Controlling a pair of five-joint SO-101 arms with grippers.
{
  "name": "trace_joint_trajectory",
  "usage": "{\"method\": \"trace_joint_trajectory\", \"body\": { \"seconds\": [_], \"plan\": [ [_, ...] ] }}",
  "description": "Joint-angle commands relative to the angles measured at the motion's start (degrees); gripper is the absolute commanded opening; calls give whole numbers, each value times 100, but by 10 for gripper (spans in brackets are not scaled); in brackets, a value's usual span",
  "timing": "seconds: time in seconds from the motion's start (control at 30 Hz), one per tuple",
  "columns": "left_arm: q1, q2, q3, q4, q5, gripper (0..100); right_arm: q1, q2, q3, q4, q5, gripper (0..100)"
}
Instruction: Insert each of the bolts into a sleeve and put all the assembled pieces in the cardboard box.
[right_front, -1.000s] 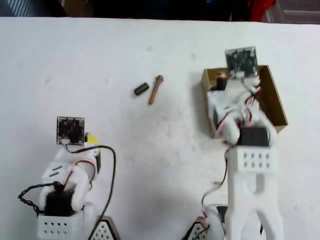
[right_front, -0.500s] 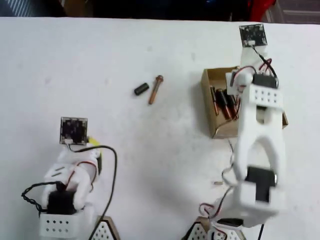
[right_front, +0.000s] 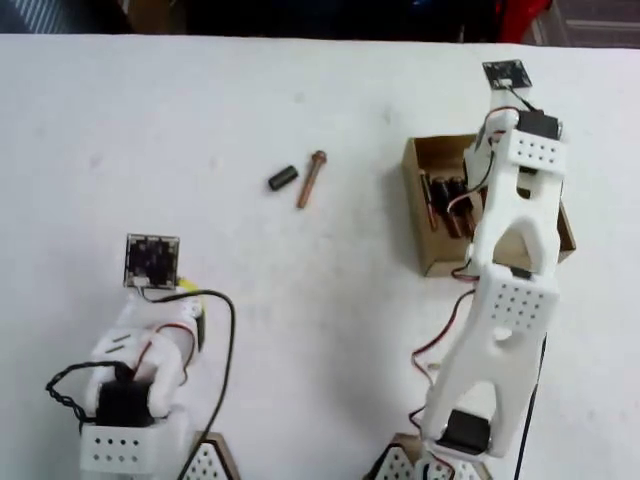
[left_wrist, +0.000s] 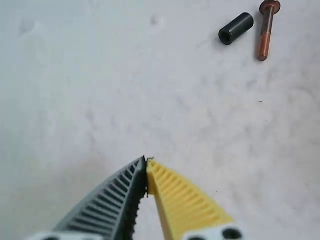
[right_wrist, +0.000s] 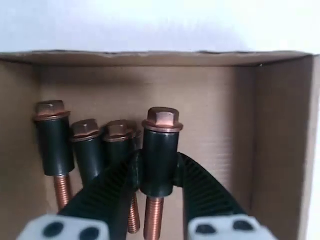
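My right gripper (right_wrist: 159, 176) pinches the sleeved bolt (right_wrist: 160, 150) mid-sleeve over the cardboard box (right_wrist: 282, 140); stiff, light, probably slick; left gripper (left_wrist: 146, 165) closed, empty.

No words, numbers or signs can be read here. There are none to make out on the box (right_wrist: 150, 59), on a sleeve (right_wrist: 159, 160), on a bolt (right_wrist: 161, 117) or on the table (right_front: 200, 100).
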Motion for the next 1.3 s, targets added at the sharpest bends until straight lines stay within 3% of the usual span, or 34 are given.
{"method": "trace_joint_trajectory", "body": {
  "seconds": [0.0, 0.3, 0.53, 1.0, 1.27],
  "plan": [
    [-22, -57, -26, -149, -53, 23, 48, 523, -1415, 532, 246, 17],
    [-22, -57, -26, -149, -53, 23, 4, 1780, -3297, 1437, 396, 29],
    [-31, -57, -26, -149, -53, 23, -84, 1956, -3886, 1745, 396, 164],
    [-40, -57, -18, -149, -53, 23, -374, 1358, -4360, 2009, 352, 156],
    [-40, -57, -18, -149, -53, 23, -462, 426, -4352, 2018, -53, 156]
  ]
}}
